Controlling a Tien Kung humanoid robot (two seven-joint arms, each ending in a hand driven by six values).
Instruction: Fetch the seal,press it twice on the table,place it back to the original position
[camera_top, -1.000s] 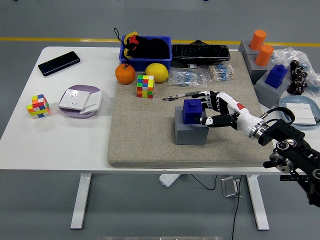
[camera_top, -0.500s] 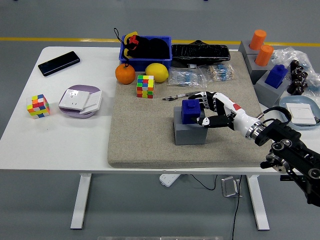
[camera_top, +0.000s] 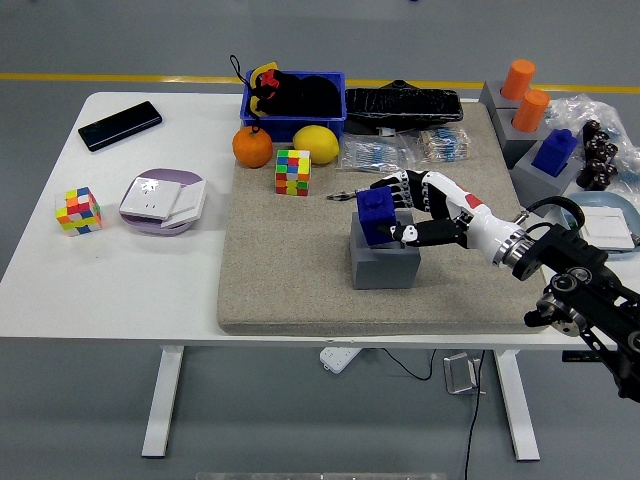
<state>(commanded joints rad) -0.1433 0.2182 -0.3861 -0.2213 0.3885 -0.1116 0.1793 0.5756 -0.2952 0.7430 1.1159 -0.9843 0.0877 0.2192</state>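
A blue seal (camera_top: 374, 211) stands on a grey block (camera_top: 383, 266) in the middle of the grey felt mat (camera_top: 285, 275), leaning slightly. My right hand (camera_top: 393, 212) reaches in from the right and is shut on the seal. Its fingers (camera_top: 398, 186) wrap around the far side, and the thumb presses the near side. The seal's base still looks close to the block's top; I cannot tell whether it touches. My left arm is out of the picture.
A Rubik's cube (camera_top: 291, 171), an orange (camera_top: 252, 147), a lemon (camera_top: 316, 145) and a blue bin (camera_top: 292, 97) lie behind the block. Plastic bags (camera_top: 375, 155) sit just beyond my hand. A second blue seal (camera_top: 555, 152) and orange cylinders (camera_top: 518, 78) stand at the right.
My right hand has risen a little and closed tighter around the blue seal. The seal has shifted up a little and tipped on its grey block.
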